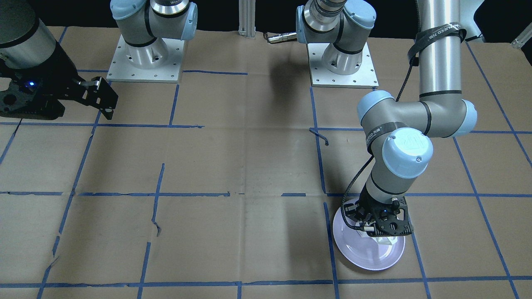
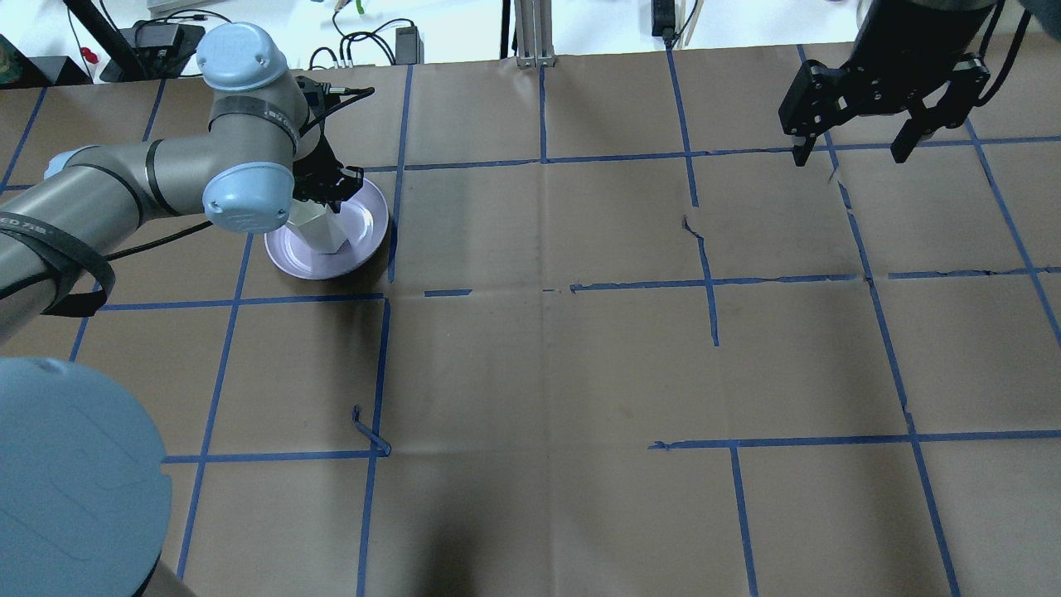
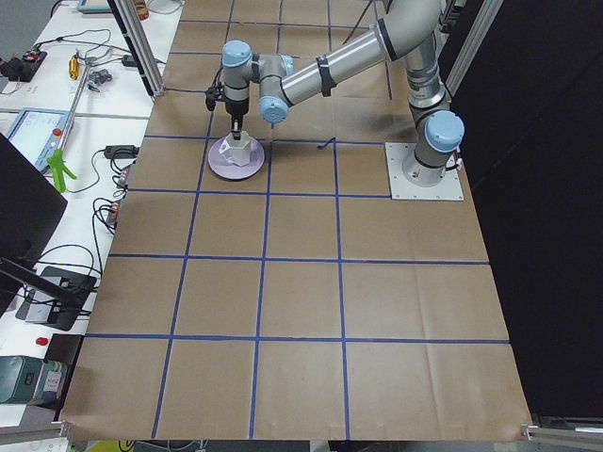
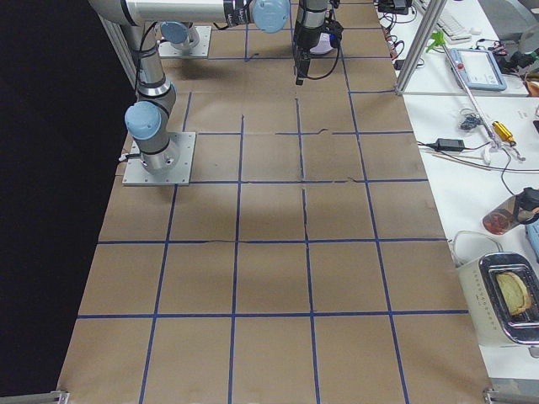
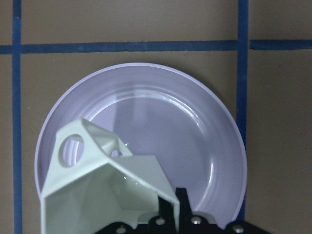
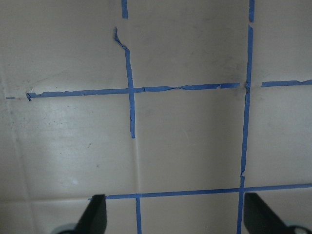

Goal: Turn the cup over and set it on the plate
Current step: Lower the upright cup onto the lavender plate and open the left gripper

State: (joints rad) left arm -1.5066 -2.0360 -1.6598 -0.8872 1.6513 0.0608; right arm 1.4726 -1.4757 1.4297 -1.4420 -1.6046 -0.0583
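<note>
The white faceted cup (image 5: 107, 185) stands mouth up over the near-left part of the pale lavender plate (image 5: 195, 136), its loop handle pointing up-left in the left wrist view. My left gripper (image 5: 174, 200) is shut on the cup's rim wall, one finger inside and one outside. The overhead view shows the cup (image 2: 319, 228) on the plate (image 2: 365, 228) under the left gripper (image 2: 331, 186). I cannot tell whether the cup's base touches the plate. My right gripper (image 2: 854, 153) is open and empty, high over the far right of the table.
The table is brown paper with a blue tape grid (image 2: 704, 282). The two arm bases (image 1: 143, 58) stand on metal plates at the robot's edge. Benches with cables and tools (image 3: 57, 169) lie beyond the table's long side.
</note>
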